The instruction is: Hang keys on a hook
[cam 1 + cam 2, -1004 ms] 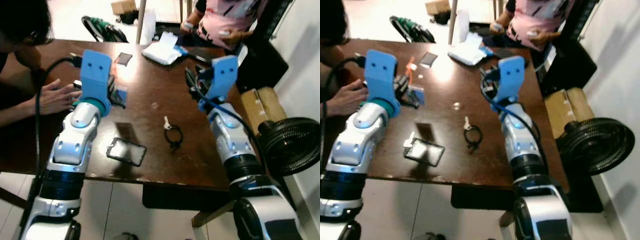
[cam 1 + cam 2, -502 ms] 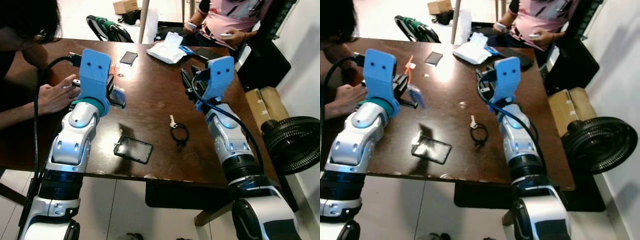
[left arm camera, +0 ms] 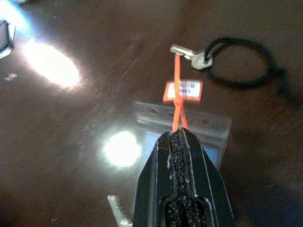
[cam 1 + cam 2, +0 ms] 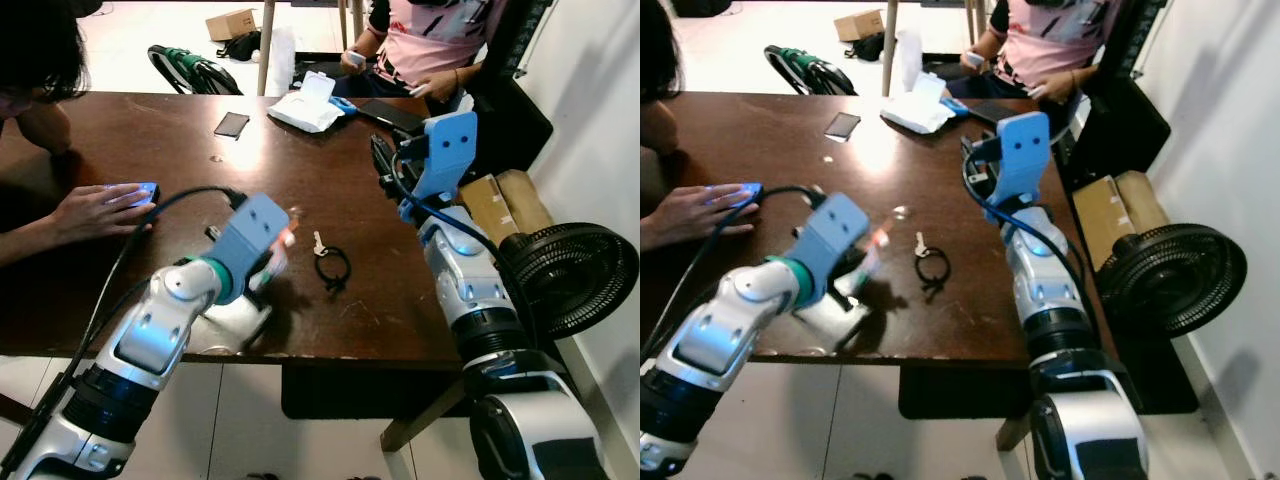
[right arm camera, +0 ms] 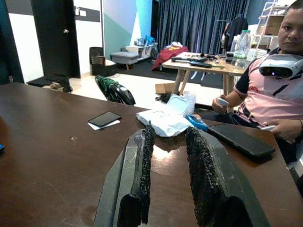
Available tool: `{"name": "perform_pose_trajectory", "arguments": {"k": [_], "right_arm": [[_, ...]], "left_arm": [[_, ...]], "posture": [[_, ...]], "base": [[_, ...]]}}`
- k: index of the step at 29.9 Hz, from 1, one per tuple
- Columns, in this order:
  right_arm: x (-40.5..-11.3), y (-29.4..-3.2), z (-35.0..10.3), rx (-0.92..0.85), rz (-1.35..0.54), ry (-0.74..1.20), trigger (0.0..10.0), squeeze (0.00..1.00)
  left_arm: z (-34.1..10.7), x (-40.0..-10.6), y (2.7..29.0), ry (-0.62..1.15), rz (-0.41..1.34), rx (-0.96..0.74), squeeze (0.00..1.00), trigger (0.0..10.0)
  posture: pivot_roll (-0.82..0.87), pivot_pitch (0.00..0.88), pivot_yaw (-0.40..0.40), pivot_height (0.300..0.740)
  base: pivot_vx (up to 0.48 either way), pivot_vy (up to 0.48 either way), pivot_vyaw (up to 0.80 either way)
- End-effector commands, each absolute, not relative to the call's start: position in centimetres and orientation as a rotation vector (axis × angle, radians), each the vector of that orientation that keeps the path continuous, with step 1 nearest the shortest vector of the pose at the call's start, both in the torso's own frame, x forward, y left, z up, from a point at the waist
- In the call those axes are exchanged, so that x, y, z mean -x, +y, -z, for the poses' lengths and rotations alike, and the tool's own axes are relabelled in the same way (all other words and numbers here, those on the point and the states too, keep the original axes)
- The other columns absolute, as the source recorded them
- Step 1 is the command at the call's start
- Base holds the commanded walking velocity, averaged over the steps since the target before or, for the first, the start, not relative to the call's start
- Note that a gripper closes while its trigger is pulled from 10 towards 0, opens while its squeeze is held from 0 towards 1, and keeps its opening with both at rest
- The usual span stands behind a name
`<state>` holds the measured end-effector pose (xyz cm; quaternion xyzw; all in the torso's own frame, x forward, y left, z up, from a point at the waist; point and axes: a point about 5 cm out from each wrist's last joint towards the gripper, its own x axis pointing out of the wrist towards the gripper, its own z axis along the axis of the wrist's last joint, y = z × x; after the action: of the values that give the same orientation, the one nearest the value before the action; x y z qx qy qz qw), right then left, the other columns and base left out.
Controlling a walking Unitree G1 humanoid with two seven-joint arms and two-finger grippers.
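Head views: keys on a black cord loop lie on the dark wooden table, near its front edge, between the two arms. Left gripper hangs low just beside them, over a clear plastic sleeve. Right gripper is raised farther back, well apart from the keys. A person's hand rests on the table at the robot's left; a second person sits at the far side. No hook made out.

Left wrist view: left gripper fingers pressed together on an orange zip-tie strap carrying an orange tag. The strap only overlaps the key in view; the cord loop lies beyond.

Right wrist view: right gripper fingers apart, nothing between them. Phone and tissue pack beyond.

Risk (judgement): the hold is on the thin strap alone. On lifting, the strap may slip through the pads, and the key and cord would stay on the table.
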<state>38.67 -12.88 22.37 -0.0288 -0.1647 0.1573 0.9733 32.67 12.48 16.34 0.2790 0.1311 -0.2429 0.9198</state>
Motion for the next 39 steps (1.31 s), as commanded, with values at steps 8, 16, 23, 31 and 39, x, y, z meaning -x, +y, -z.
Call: {"name": "perform_pose_trajectory", "arguments": {"k": [8, 16, 23, 31, 39], "right_arm": [[-38.7, -11.8, -20.6, 0.259, -0.39, -0.261, 10.0, 0.0], [-39.0, -15.6, -16.3, 0.045, -0.397, 0.107, 10.0, 0.0], [-37.5, -18.3, -14.6, -0.161, -0.568, 0.205, 10.0, 0.0], [-38.2, -19.5, -15.3, -0.188, -0.512, 0.219, 10.0, 0.0], [-39.1, -15.2, -16.7, 0.088, -0.704, 0.262, 10.0, 0.0]], "left_arm": [[-15.7, -33.5, 12.9, 0.285, 0.45, -0.594, 0.0, 10.0], [-18.4, -33.4, 11.6, 0.181, 0.487, -0.381, 0.0, 10.0], [-19.9, -33.6, 11.0, 0.128, 0.51, -0.251, 0.0, 10.0], [-20.1, -33.5, 10.8, 0.123, 0.515, -0.23, 0.0, 10.0], [-19.6, -33.1, 10.6, 0.13, 0.512, -0.199, 0.0, 10.0]], "posture": [[0.1, 0.0, 0.108, 0.74], [0.1, 0.0, 0.103, 0.74], [0.08, 0.0, 0.098, 0.74], [0.08, 0.0, 0.103, 0.74], [0.09, 0.0, 0.066, 0.74]], "base": [[0.0, 0.0, 0.0], [0.0, 0.0, 0.0], [0.0, 0.0, 0.0], [0.0, 0.0, 0.0], [0.0, 0.0, 0.0]]}}
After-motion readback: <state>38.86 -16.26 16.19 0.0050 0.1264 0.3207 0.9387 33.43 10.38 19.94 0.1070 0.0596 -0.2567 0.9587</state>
